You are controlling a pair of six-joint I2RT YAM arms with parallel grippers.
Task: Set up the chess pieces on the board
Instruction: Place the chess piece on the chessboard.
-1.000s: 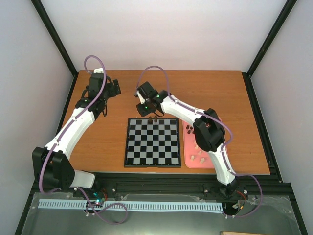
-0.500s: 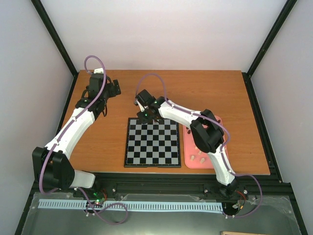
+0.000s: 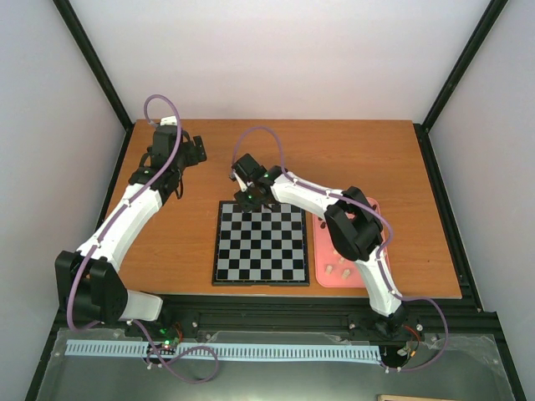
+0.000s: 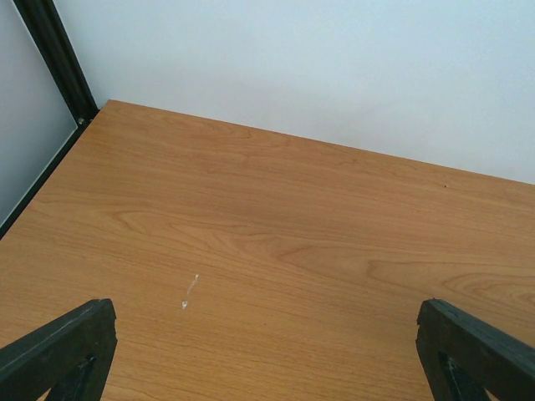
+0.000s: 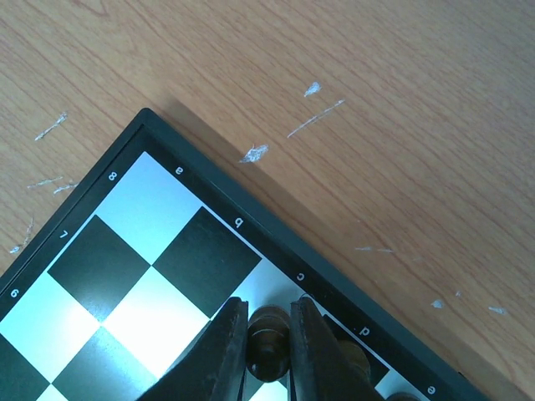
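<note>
The black-and-silver board (image 3: 261, 246) lies flat in the middle of the table. My right gripper (image 3: 251, 199) hangs over its far-left edge, shut on a dark chess piece (image 5: 269, 342) above the c-file end square. The board's corner (image 5: 99, 266) fills the lower left of the right wrist view. A second dark piece (image 5: 358, 361) stands on the neighbouring d square, partly behind my right finger. My left gripper (image 3: 192, 150) is open and empty over bare wood at the far left; its fingertips (image 4: 58, 351) sit wide apart.
A pink tray (image 3: 321, 277) lies right of the board, partly under my right arm, with pale pieces (image 3: 331, 269) at its near end and dark pieces (image 3: 322, 221) at its far end. Black frame posts border the table.
My right gripper has moved down and a little toward the near side, at the board's far edge, still holding the dark piece. The left arm has not moved.
</note>
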